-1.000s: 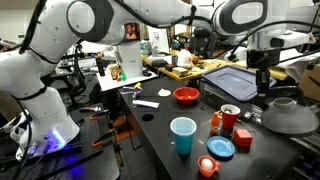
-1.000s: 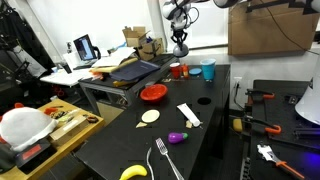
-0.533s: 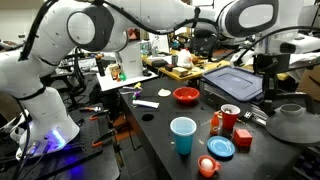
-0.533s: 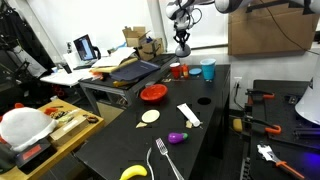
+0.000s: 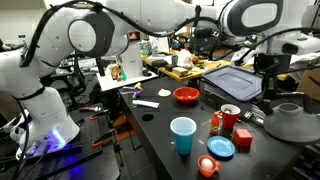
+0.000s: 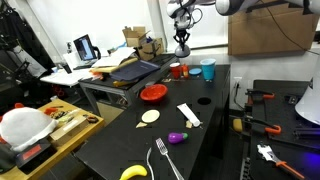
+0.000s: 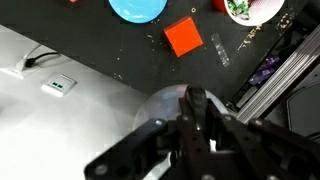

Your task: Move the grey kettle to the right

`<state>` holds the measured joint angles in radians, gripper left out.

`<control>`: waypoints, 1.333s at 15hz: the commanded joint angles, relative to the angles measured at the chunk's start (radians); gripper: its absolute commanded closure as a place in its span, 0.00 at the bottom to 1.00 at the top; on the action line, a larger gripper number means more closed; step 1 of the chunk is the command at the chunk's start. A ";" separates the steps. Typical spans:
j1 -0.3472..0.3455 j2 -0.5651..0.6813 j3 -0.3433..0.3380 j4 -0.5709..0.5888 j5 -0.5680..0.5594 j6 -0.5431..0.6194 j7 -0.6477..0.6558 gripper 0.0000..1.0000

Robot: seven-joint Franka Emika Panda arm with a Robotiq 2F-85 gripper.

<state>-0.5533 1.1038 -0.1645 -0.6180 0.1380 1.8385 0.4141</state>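
Observation:
The grey kettle (image 5: 296, 122) is a squat dull metal dome at the right end of the black table. It is small and far back in an exterior view (image 6: 181, 54). In the wrist view its dome (image 7: 158, 108) lies directly under my gripper (image 7: 195, 122), and its dark top handle (image 7: 194, 98) runs between the fingers. The jaws look shut on that handle. In an exterior view my gripper (image 5: 266, 90) hangs at the kettle's left top side, and it also shows from afar (image 6: 181, 44).
A blue cup (image 5: 183, 135), a blue plate (image 5: 221, 148), a red block (image 5: 242, 137), a red cup (image 5: 229, 116) and a red bowl (image 5: 186, 95) stand left of the kettle. A large grey-blue lid (image 5: 232, 80) lies behind. The table's right edge is close.
Gripper and kettle shifted a little to the right together between one second and half a second ago. Since then both have moved slightly.

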 commanded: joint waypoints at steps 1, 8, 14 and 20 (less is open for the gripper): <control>-0.007 0.027 0.013 0.047 0.007 -0.029 -0.012 0.95; -0.011 0.075 0.019 0.051 0.008 -0.036 -0.001 0.95; -0.021 0.146 0.023 0.148 0.006 -0.054 0.003 0.95; -0.028 0.196 0.031 0.224 -0.005 -0.077 -0.002 0.95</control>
<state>-0.5652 1.2611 -0.1513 -0.4827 0.1373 1.8185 0.4152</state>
